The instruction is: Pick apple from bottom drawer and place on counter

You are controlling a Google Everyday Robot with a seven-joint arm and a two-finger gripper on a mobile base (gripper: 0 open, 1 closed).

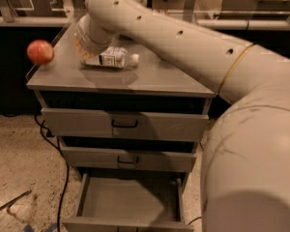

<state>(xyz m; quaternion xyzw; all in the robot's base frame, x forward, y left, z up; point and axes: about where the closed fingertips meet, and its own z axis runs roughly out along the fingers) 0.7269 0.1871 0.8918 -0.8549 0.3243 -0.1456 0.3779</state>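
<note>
The apple is small, round and red-orange. It is at the far left edge of the counter, partly past the rim, and apart from the gripper. The gripper is at the end of my big cream arm, low over the counter's back left part, to the right of the apple and mostly hidden by the wrist. The bottom drawer is pulled open, and its flat grey inside shows nothing in it.
A small clear bottle with a white label lies on its side on the counter beside the gripper. The two upper drawers with black handles are shut. A black cable runs down the floor left of the cabinet.
</note>
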